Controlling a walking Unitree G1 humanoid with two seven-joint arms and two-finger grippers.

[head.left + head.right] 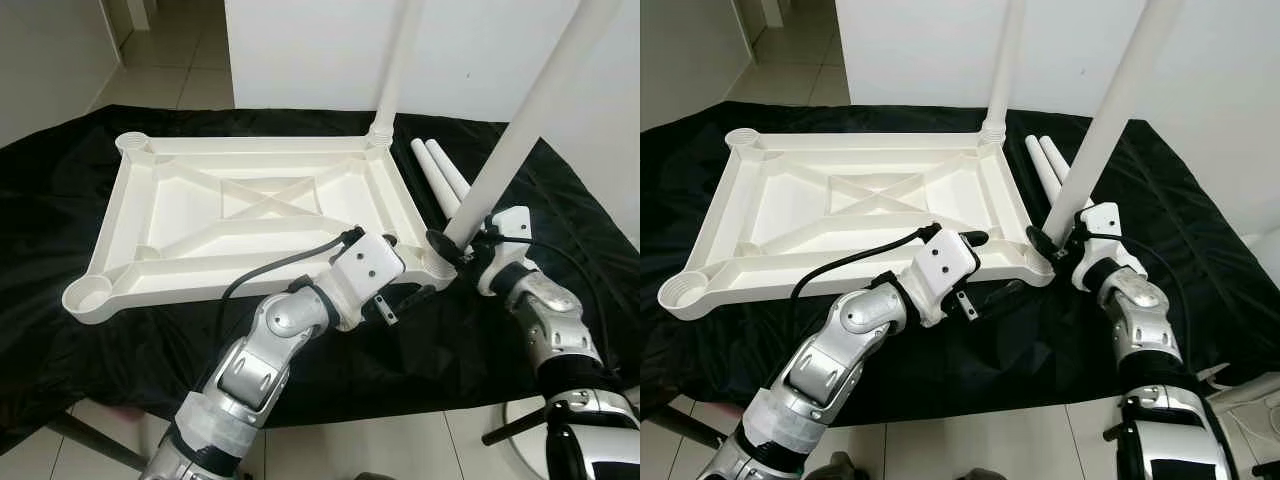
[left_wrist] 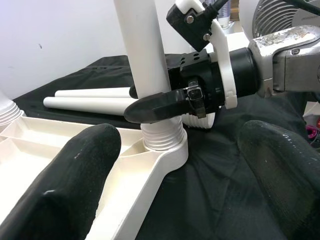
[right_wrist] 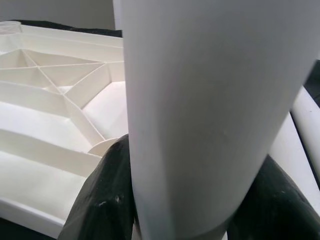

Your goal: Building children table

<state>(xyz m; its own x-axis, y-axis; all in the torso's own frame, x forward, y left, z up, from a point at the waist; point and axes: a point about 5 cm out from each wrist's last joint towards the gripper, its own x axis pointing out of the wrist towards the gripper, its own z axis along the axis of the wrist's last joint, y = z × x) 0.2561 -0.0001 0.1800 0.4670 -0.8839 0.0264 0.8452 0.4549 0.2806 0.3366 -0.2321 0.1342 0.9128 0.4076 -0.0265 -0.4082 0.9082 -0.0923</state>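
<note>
I have the right gripper (image 1: 452, 243) reached forward from a bent elbow, its jaws pinching the near white leg (image 1: 520, 125) just above the ribbed collar where that leg meets the corner socket (image 2: 162, 145) of the tabletop. In the right wrist view the smooth round tube sits squarely between the two black fingers (image 3: 102, 200), which touch it on both sides. My left arm crosses in front of me, forearm angled up toward the same corner, and the left gripper (image 1: 400, 297) hangs just beside the tabletop's near rim with its jaws spread wide, holding nothing; from its wrist camera I see one rubbery pad over the white rim and the other over the cloth.

The tabletop (image 1: 240, 215) is white moulded plastic, lying upside down, a rectangle stiffened by diagonal ribs, with a round socket at each of its four corners. It rests on a black, slightly crumpled cloth (image 1: 60, 170) spread over the desk. I count four legs: one in my grip, leaning, a second leg (image 1: 398, 65) standing in the far right socket, and two loose legs (image 1: 440, 170) lying side by side on the cloth beyond the tabletop's right edge.
</note>
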